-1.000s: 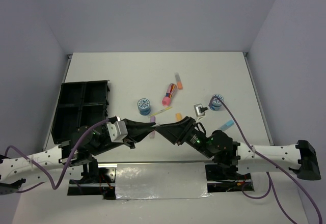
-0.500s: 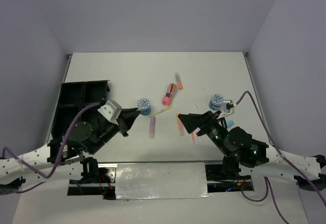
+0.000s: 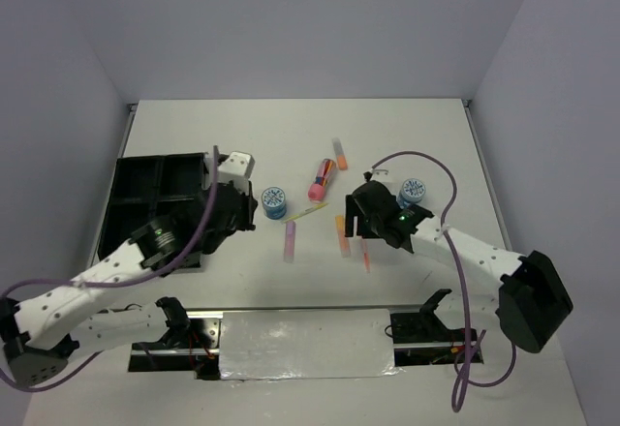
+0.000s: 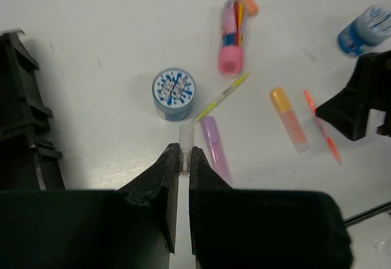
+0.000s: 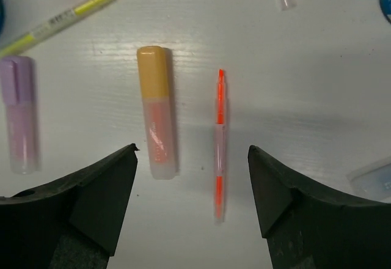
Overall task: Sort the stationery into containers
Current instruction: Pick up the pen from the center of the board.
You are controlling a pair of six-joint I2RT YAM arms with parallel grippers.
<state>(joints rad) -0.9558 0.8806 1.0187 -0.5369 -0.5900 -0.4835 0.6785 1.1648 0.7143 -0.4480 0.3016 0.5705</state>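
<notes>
Right gripper (image 5: pixel 192 159): jaws wide apart, empty, well away from black tray (image 3: pixel 155 196). Below it on table (image 5: pixel 317 67): orange stick (image 5: pixel 157 110) beside thin orange pen (image 5: pixel 219 143). Left gripper (image 4: pixel 184 156) clamped on small clear cap (image 4: pixel 186 136). Risk: closing catches both; cap may slip.

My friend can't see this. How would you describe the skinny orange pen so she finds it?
On the white table, find the right claw, open and pointing down. Two orange things lie side by side under it. The pen is the thin one with a clear middle; the orange-capped stick beside it is much fatter.
</notes>
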